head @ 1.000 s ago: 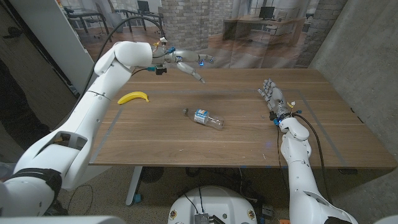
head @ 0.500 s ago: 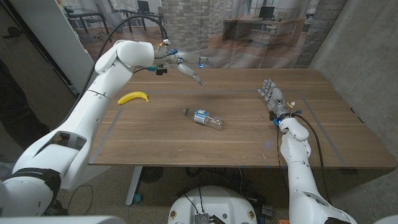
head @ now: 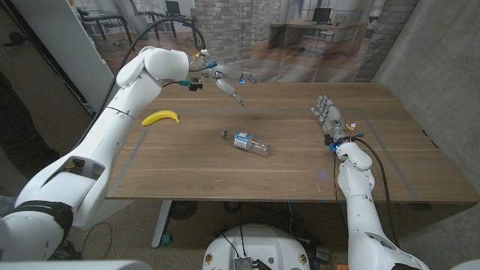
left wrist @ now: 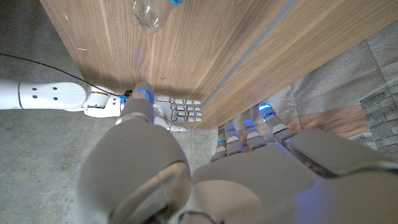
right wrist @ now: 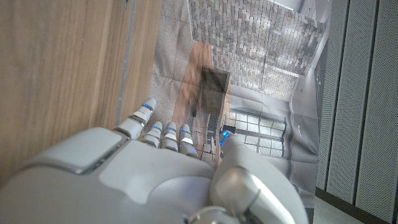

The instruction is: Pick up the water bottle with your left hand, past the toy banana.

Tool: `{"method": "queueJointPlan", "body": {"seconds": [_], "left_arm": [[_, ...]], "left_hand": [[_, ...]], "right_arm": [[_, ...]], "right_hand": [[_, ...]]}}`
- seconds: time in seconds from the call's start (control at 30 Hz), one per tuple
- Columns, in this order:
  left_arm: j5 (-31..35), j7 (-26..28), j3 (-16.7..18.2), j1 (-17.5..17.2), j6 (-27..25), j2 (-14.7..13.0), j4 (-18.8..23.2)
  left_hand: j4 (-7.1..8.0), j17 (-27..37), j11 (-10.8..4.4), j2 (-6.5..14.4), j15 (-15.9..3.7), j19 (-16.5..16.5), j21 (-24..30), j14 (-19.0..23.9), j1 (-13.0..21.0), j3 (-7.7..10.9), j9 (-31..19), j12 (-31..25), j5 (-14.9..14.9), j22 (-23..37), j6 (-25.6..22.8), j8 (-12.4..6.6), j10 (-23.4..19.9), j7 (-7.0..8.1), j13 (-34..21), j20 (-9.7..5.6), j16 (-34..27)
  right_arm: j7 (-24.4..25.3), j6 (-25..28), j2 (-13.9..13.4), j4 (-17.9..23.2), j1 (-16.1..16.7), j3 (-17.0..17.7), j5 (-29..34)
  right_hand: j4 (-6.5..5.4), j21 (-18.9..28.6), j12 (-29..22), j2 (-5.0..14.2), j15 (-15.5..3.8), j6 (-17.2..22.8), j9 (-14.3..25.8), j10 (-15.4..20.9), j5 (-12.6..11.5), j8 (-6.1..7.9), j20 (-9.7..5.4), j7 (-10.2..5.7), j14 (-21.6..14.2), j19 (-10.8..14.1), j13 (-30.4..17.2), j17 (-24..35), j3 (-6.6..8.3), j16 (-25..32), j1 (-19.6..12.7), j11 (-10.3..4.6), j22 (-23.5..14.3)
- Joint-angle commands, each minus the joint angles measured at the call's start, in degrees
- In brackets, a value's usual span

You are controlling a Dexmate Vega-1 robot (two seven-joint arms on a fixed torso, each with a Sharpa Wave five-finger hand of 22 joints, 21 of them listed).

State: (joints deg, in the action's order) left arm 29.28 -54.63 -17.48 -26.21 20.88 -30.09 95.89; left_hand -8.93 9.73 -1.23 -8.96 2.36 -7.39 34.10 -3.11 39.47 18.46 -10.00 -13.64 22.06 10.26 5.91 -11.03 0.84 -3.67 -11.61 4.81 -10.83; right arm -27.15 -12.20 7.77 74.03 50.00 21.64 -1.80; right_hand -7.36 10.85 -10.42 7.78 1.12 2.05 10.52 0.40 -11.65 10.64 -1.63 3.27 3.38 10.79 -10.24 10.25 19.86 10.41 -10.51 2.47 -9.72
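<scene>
The toy banana (head: 162, 117) lies near the desk's (head: 300, 161) left edge. My left hand (head: 223, 81) hangs above the far edge, fingers (head: 235, 94) spread and pointing mostly level to the right, holding nothing. The water bottle (head: 246, 142) lies on its side mid-desk, well apart from that hand. It looks clear, thin-walled and light, so I expect it to roll or dent; I'd wrap the labelled middle. My right hand (head: 328, 115) waits near the right edge, empty, fingers straight.

A clear water bottle (head: 246, 142) with a blue label lies on its side mid-table, the yellow toy banana (head: 161, 117) near the table's left edge.
</scene>
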Motion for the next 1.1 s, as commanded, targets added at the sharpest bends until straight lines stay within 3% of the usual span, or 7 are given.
{"method": "queueJointPlan", "body": {"seconds": [0.03, 1.1], "left_arm": [[1.92, -1.74, -1.48, 1.30, 0.61, -0.07, -0.08], [5.47, -4.22, -5.18, 5.16, 3.51, 1.17, -4.16]], "left_hand": [[0.03, 0.22, -0.30, -0.05, -0.15, 0.22, -0.11, 0.31, 0.85, -0.24, -0.33, -0.44, 0.49, 0.20, -0.27, -0.29, -0.35, 0.04, -0.08, 0.09, -0.31], [0.21, 0.24, -1.31, -0.04, -0.65, 1.19, -0.81, 1.51, 2.93, -2.05, -0.40, -1.20, 1.91, 0.23, -2.93, -0.76, -2.96, 1.11, -0.26, -0.01, -0.39]], "right_arm": [[0.50, -0.15, 0.28, 0.25, 0.32, -0.03, 0.05], [1.41, -0.80, 0.05, -2.52, -1.34, -0.19, 0.49]], "right_hand": [[0.14, 0.44, -0.48, 0.20, 0.26, 0.30, 0.15, 0.21, -0.06, 0.39, 0.01, 0.41, -0.08, 0.45, -0.22, 0.18, 0.45, 0.41, 0.43, 0.19, -0.20], [0.19, 0.47, -0.49, 0.08, 0.28, 0.33, 0.16, 0.34, -0.06, 0.38, 0.01, 0.40, -0.22, 0.59, -0.22, 0.18, 0.50, 0.42, 0.64, 0.16, -0.20]]}}
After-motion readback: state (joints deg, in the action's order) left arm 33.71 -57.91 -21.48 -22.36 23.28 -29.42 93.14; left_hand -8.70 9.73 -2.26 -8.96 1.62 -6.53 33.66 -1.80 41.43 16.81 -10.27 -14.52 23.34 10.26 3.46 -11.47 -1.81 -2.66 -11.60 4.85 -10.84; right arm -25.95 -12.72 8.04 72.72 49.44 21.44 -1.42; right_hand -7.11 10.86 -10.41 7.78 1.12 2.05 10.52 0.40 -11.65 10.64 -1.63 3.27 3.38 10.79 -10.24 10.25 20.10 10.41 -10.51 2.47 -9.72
